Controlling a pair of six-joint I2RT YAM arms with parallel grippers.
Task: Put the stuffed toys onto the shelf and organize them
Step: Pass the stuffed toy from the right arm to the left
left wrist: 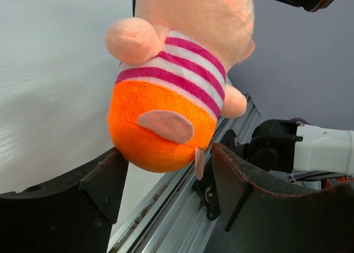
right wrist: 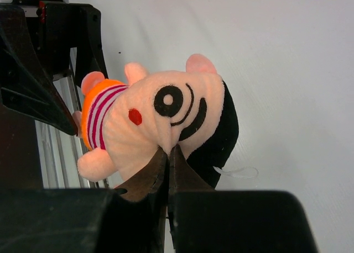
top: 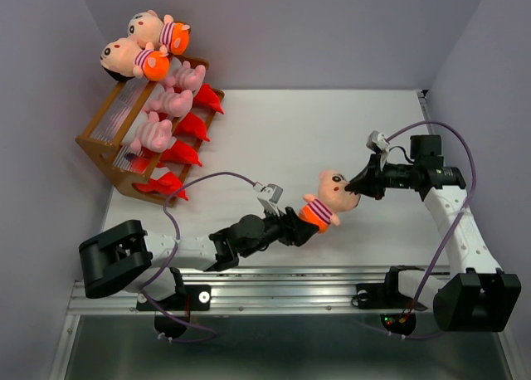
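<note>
A boy doll (top: 328,199) with a tan head, striped shirt and orange bottom hangs above the white table, between both arms. My right gripper (top: 358,187) is shut on a pinch of its face, seen in the right wrist view (right wrist: 167,151) on the doll (right wrist: 149,120). My left gripper (top: 300,224) is open, its jaws on either side of the doll's orange bottom (left wrist: 160,131). The shelf (top: 108,143) stands at the far left. It holds two boy dolls (top: 141,48) on top, three pink pigs (top: 170,104) in the middle and several red monsters (top: 192,127) on the lowest tier.
A metal rail (top: 290,285) runs along the table's near edge, also in the left wrist view (left wrist: 182,209). Grey walls close in the table on the left, back and right. The right arm's base (top: 371,296) is at the bottom right.
</note>
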